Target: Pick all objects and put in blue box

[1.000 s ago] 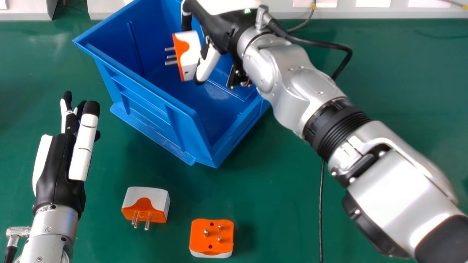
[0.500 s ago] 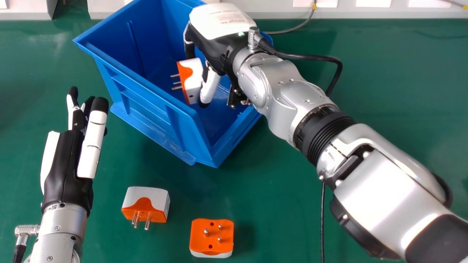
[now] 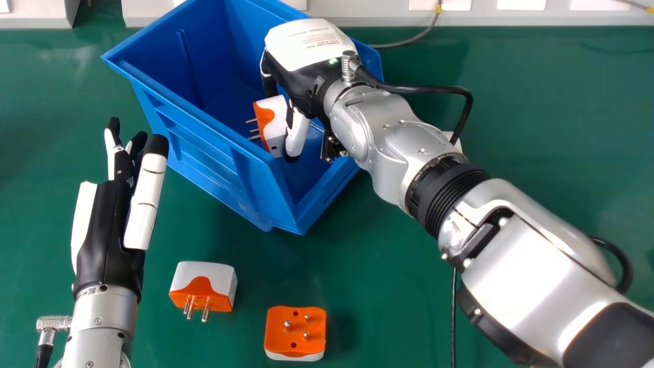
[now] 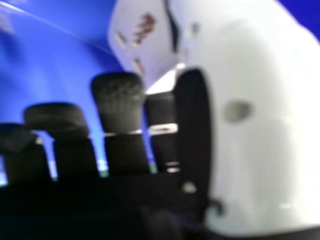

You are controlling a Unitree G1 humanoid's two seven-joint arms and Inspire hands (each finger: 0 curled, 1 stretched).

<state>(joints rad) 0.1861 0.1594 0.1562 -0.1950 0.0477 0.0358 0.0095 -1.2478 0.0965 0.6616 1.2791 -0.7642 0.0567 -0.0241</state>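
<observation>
The robot's right hand [image 3: 301, 84] is over the open box in the head view, its thumb and fingers closed in a pinch on a boxy white and orange plastic plug adapter [image 3: 276, 125]. The adapter is within the opening of the deep blue plastic box [image 3: 204, 153], tilted, with its metal prongs pointing toward the view's left. Whether it touches the box's floor cannot be told. The right arm, with a silver forearm [image 3: 531, 266], slants in from the lower right, and a black cable [image 3: 434, 89] loops from its wrist. The left hand [image 3: 110, 230] is over the table at the view's left, its fingers straight and pointing away from the robot.

Two more white and orange adapters are on the green tabletop [image 3: 388, 271], outside the box on the side nearer the robot. One [image 3: 204, 286] has its prongs facing the robot; the other [image 3: 295, 332], nearer the robot and farther to the right, has its prongs pointing up.

In the right hand view, the black fingertips [image 4: 117, 100] stand in a row at mid-height on the left, and the large white thumb [image 4: 270, 130] fills the right. Just beyond the fingers and beside the thumb is a blurred white face of the held adapter, marked with slots. Blue box surfaces lie behind it.
</observation>
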